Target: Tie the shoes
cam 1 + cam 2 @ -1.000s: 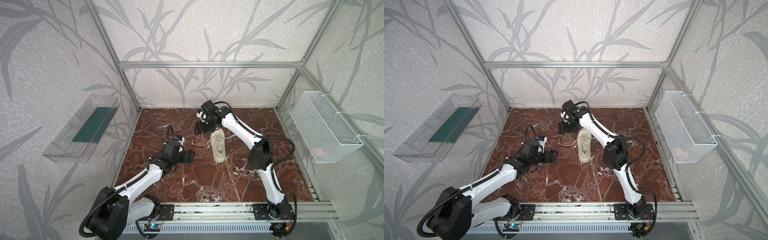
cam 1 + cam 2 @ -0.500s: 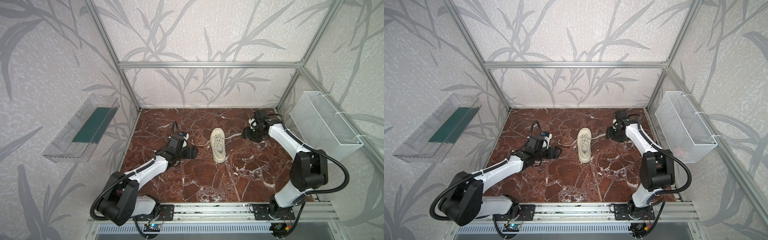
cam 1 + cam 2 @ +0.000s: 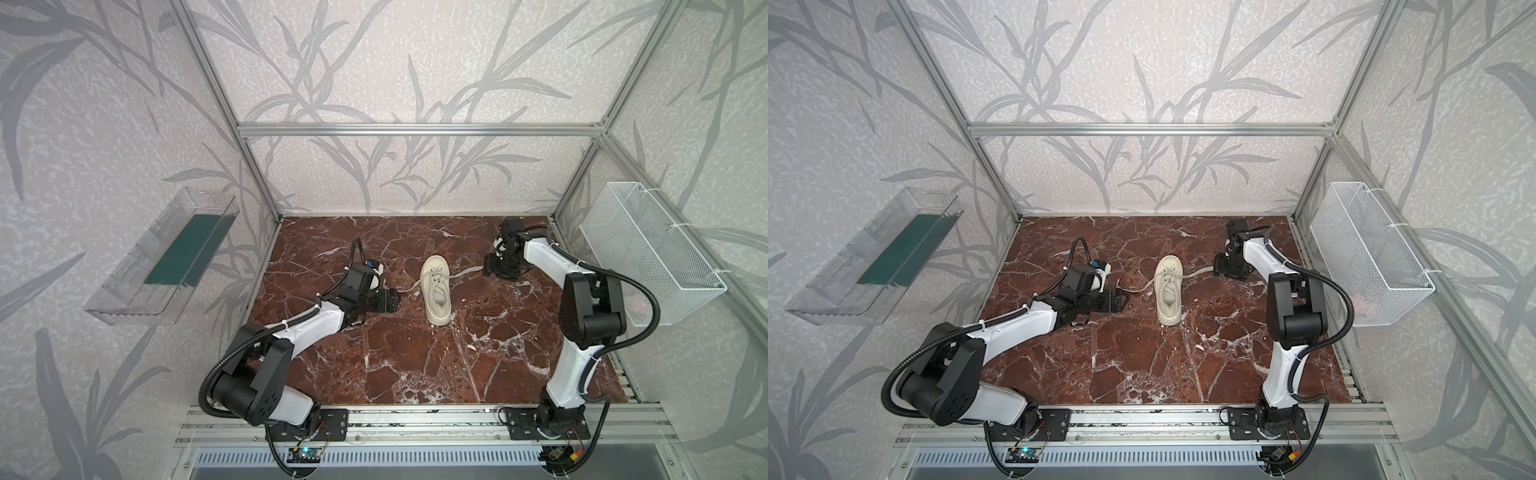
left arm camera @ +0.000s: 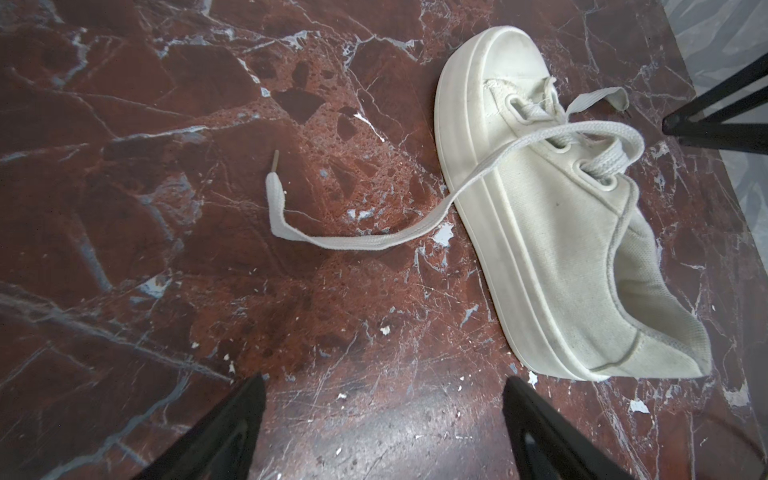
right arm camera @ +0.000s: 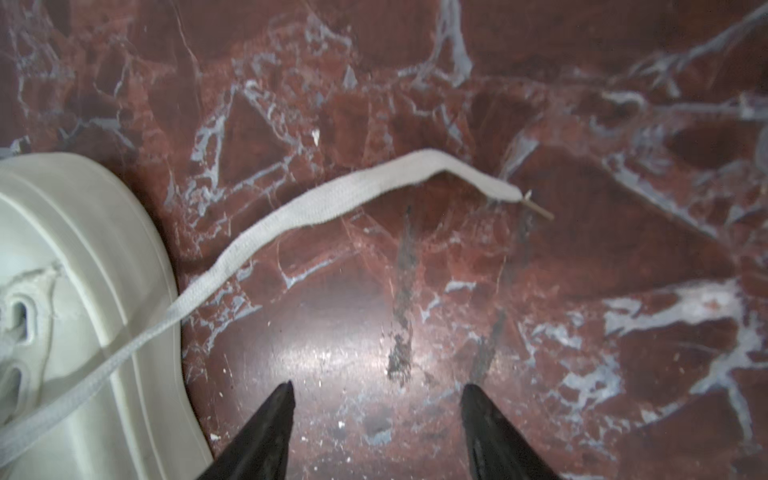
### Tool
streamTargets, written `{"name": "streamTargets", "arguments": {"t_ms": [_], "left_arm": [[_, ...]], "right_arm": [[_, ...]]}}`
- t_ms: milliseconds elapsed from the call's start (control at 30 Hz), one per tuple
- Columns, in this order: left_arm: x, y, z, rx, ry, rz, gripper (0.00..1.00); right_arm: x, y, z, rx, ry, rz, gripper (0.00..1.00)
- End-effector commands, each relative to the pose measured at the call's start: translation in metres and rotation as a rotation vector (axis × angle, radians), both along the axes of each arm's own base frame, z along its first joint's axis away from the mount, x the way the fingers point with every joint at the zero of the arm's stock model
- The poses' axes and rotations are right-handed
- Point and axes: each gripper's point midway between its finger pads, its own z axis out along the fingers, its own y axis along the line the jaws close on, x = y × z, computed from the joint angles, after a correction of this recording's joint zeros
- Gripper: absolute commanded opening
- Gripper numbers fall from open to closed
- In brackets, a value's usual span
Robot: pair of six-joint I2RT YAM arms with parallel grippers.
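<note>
A lab robot cell: aluminium frame, leaf-print panels, marble-look tabletop.

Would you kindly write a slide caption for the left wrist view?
Open left pincer over the marble table, beside a cream sneaker whose untied lace trails loose.

Right wrist view blurred; sneaker cut by edge, heel unseen. Pink item in wire basket right of sneaker: unidentifiable.

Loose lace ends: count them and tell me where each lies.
2. The left lace end lies flat left of the sneaker; the right lace end lies right of it. None appears hidden.
</note>
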Motion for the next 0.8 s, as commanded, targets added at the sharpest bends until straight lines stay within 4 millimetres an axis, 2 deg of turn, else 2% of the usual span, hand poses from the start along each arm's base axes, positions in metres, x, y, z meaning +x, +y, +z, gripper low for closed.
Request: {"name": "streamTargets", "arguments": {"t_ms": [0, 333, 600, 767], "left_arm": [[0.017, -0.005, 0.007, -0.002, -0.037, -0.008, 0.91], [0.041, -0.022, -0.010, -0.018, -0.009, -0.045, 0.91], [0.050, -0.027, -0.016, -0.032, 0.008, -0.052, 0.90], [0.051, -0.027, -0.018, -0.044, 0.009, -0.038, 0.90]], "right_arm": [[0.018, -0.008, -0.003, -0.025, -0.017, 0.000, 0.65], [0.046, -0.021, -0.018, -0.063, -0.012, -0.007, 0.65], [0.055, -0.031, -0.030, -0.074, -0.014, 0.008, 0.65], [0.052, -0.032, -0.040, -0.031, 0.013, 0.015, 0.65]]}}
